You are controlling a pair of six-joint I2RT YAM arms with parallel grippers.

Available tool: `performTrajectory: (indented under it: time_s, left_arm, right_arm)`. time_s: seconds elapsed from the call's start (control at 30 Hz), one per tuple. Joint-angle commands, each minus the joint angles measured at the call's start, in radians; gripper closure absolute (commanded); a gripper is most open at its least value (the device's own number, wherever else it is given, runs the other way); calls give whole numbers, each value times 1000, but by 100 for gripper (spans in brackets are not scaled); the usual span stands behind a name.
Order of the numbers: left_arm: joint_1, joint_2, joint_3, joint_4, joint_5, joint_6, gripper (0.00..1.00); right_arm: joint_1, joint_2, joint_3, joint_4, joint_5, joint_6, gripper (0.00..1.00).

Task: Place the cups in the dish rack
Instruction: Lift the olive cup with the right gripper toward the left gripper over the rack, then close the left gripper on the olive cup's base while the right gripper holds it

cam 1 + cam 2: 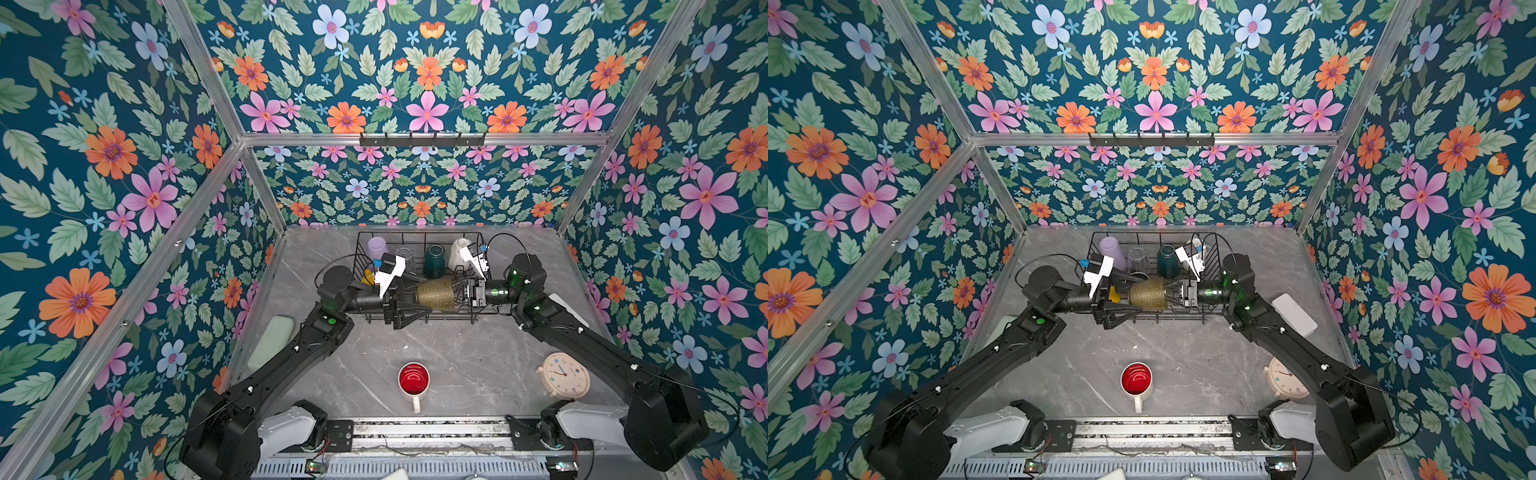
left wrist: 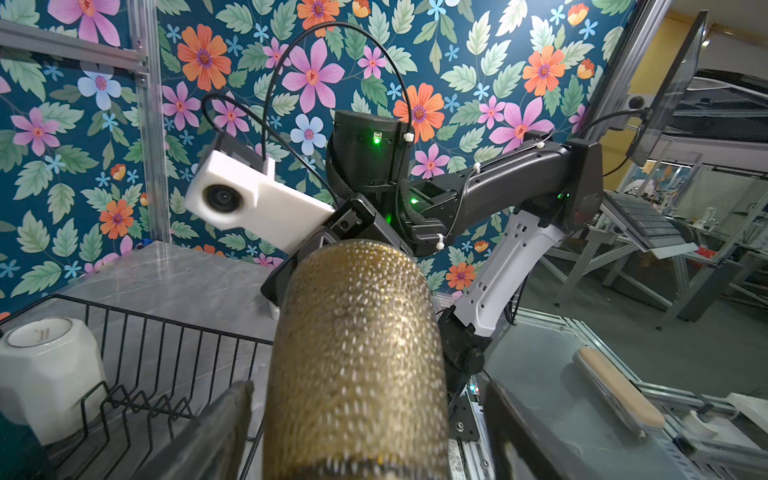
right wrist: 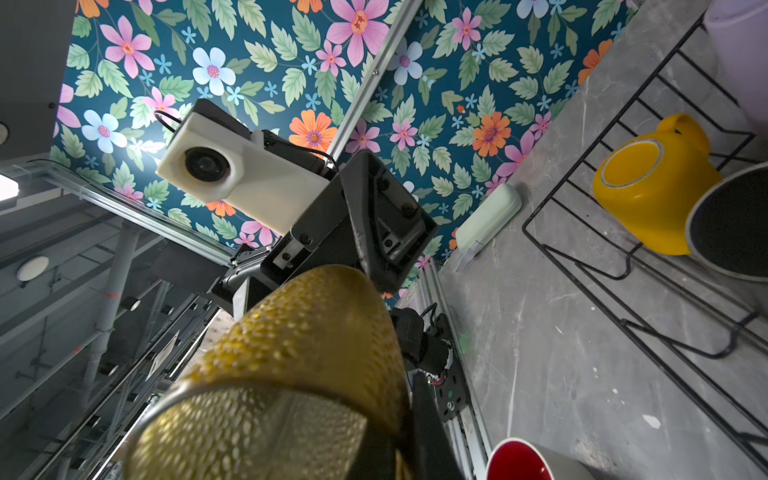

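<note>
Red-lined and white, a mug (image 1: pixel 413 380) is standing upright on the grey surface (image 1: pixel 457 357), closest to the arm bases and not yet loaded. Beyond it, the olive glass (image 1: pixel 434 294) is hanging on its side above the front part of the dish rack (image 1: pixel 363 259). The right pincer (image 1: pixel 457 295) is pinching the glass by its rim. The left pincer (image 2: pixel 368 384) is spread, its fingers (image 2: pixel 232 415) flanking the base end without clamping it. Farther in, a yellow mug (image 3: pixel 648 195) and a black mug (image 3: pixel 731 224) are resting in the rack. Along its far wall the lilac tumbler (image 1: pixel 376 248), clear glass (image 1: pixel 405 253), teal mug (image 1: pixel 434 259) and white mug (image 2: pixel 45 374) are sitting in a row.

One rim pinch is carrying the whole glass, so it is likely to swing or slip. If the right pincer lets go before the left one grips, the glass is probably dropping onto the prongs or the mugs below.
</note>
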Motion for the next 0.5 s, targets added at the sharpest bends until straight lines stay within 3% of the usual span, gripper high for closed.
performTrajectory:
  time_s: [0.0,0.47]
  left_arm:
    - [2,7,5,55,45,-25,14]
    - [2,6,8,58,61,-34,18]
  right_arm:
    - [4,12,10,87,-12,36,100]
    - [51,92,49,160,3,80,100]
